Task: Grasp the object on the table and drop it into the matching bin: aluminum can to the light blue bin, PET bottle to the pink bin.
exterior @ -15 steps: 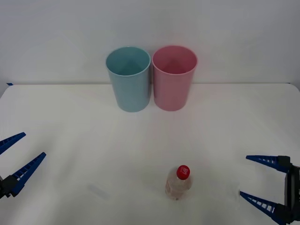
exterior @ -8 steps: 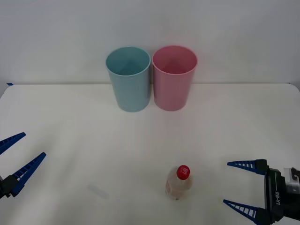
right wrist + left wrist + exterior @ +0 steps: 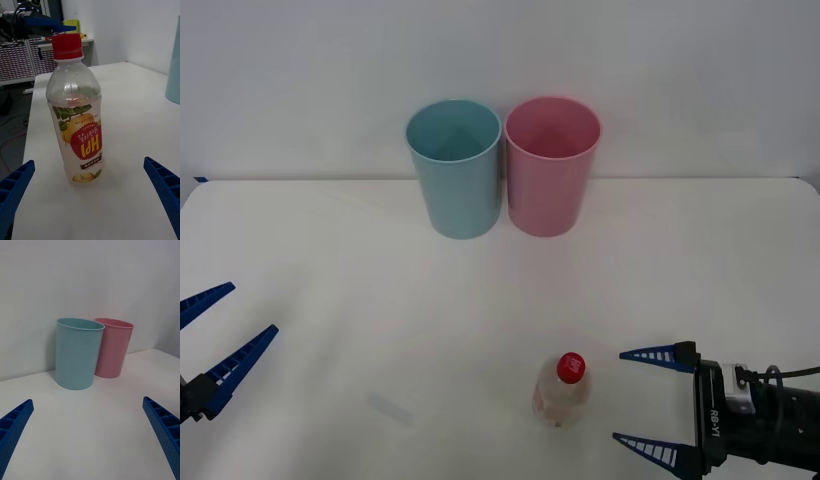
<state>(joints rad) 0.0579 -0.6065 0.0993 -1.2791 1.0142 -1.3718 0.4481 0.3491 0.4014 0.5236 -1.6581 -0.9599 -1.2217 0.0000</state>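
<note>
While the white table (image 3: 330, 270) carries everything, you have the two bins standing upright at its far edge, about midway along: the light blue bin (image 3: 455, 168) on the left and the pink bin (image 3: 551, 165) on the right, just beside each other, possibly touching, though the gap is hard to read. Both mouths face up.

Your right gripper (image 3: 647, 404) sits low at the table's near edge toward the right corner, fingers spread wide and pointed leftward at the PET bottle (image 3: 561, 391). No contact: the fingertips stop just short of it.

Your left gripper (image 3: 215, 330) is parked near the table's left edge, well apart from the bottle, fingers likewise spread, facing the bins.

The bottle stands upright near the near edge, right of centre, well apart from both bins. Red cap (image 3: 67, 46) on, pale label (image 3: 83, 142) with a red badge toward the right wrist camera.
</note>
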